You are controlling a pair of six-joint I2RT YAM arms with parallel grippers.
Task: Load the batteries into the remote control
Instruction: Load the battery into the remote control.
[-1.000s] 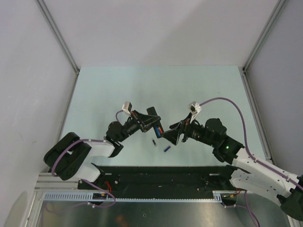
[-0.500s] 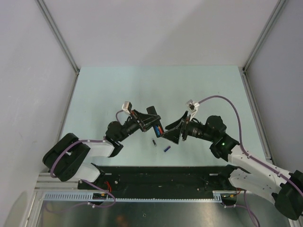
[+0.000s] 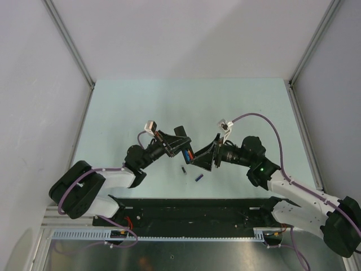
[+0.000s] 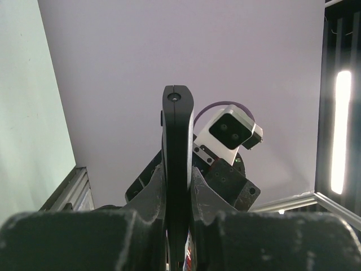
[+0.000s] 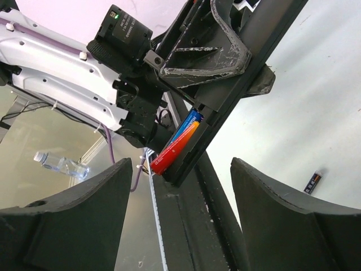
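My left gripper (image 3: 179, 143) is shut on the black remote control (image 3: 190, 157) and holds it tilted above the table. In the left wrist view the remote (image 4: 177, 141) stands edge-on between the jaws of the left gripper (image 4: 177, 183). Its open compartment holds a red/orange battery (image 5: 174, 149) and a blue battery (image 5: 189, 121) side by side. My right gripper (image 3: 203, 159) is open and empty, and in its own view (image 5: 186, 217) its jaws straddle the remote's lower end (image 5: 194, 155) without touching it. Two loose batteries lie on the table below: a dark one (image 3: 183, 170) and a blue one (image 3: 198, 178).
The black base rail (image 3: 192, 209) runs along the near table edge. The pale green table (image 3: 186, 107) stretches back to grey walls. One loose battery (image 5: 312, 182) also shows on the table in the right wrist view. A water bottle (image 5: 56, 164) lies off the table.
My right arm has stretched left, bringing its open gripper closer around the remote's lower end. My left gripper and the remote have barely moved.
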